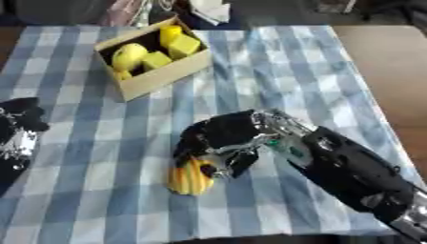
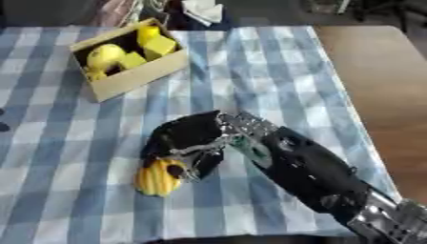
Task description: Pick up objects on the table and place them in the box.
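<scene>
One box (image 1: 157, 76) stood at the far left of the bench (image 1: 333, 71) with several yellow pieces inside – their exact count could not be told. One ribbed yellow-orange fruit (image 1: 188, 178) lay on the checked cloth near the front, well apart from the box. The right hand (image 1: 218, 138) was over its top, fingers (image 1: 240, 164) curled down around it – the left hand (image 1: 18, 136) showed at the left edge, its fingers unclear.

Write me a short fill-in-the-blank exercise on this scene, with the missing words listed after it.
1. The robot's ____ hand is curled over the ridged yellow-orange object.
2. The box already holds several ____ coloured pieces.
3. The table is covered by a blue and white ____ cloth.
4. The left hand shows at the picture's ____ edge.

Missing words: right; yellow; checked; left
</scene>
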`<state>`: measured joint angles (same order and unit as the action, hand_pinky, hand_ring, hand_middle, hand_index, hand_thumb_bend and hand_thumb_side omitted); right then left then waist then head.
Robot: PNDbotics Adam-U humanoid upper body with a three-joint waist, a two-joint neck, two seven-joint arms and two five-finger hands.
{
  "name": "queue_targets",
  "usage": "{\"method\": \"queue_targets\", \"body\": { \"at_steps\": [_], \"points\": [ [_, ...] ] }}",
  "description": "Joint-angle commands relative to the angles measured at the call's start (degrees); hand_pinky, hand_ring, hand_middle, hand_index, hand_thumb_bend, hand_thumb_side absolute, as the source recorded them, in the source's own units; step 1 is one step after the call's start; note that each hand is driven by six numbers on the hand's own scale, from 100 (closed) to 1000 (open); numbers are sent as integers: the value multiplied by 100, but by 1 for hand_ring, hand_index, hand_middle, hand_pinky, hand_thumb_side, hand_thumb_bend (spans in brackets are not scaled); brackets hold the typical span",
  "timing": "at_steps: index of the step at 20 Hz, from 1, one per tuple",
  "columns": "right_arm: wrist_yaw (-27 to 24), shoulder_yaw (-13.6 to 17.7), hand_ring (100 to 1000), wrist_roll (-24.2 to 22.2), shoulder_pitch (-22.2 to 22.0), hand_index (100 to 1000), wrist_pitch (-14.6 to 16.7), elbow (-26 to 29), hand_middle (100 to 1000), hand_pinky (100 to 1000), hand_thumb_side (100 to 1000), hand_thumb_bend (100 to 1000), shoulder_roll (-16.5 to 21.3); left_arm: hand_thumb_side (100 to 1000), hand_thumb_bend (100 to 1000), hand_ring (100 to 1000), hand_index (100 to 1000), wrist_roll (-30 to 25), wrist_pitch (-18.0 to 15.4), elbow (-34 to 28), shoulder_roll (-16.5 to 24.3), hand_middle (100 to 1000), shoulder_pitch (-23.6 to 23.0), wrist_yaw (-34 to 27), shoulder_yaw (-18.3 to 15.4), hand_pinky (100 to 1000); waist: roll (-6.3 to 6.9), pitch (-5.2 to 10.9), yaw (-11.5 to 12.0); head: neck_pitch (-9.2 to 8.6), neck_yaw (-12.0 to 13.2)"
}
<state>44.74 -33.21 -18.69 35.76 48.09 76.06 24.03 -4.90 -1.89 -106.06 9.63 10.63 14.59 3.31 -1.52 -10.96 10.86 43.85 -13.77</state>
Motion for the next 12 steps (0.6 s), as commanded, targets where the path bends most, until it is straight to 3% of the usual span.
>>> {"method": "queue_targets", "body": {
  "at_steps": [1,5,8,9,12],
  "points": [
    [-200,179,788,-175,22,605,378,-93,758,843,100,228,119,665,236,557,767,-5,1,-128,96,608,61,-6,-22,709,77,-26,-14,27,-2],
    [-245,295,759,424,-35,449,299,-113,723,830,100,236,181,665,236,556,767,3,4,-134,98,608,62,-7,-28,709,80,-26,-27,27,-4],
    [-231,322,758,690,-67,407,218,-104,722,830,100,243,266,664,237,556,767,9,5,-135,105,608,63,-3,-35,709,74,-20,-34,27,-5],
    [-250,337,755,730,-70,365,185,-105,717,829,100,178,302,663,238,556,767,12,5,-135,107,608,62,-3,-37,709,72,-16,-37,27,0],
    [-565,387,742,783,-11,303,14,-97,694,826,100,147,415,664,238,556,767,17,8,-130,114,608,50,2,-45,708,64,-2,-53,27,12]
  ]
}}
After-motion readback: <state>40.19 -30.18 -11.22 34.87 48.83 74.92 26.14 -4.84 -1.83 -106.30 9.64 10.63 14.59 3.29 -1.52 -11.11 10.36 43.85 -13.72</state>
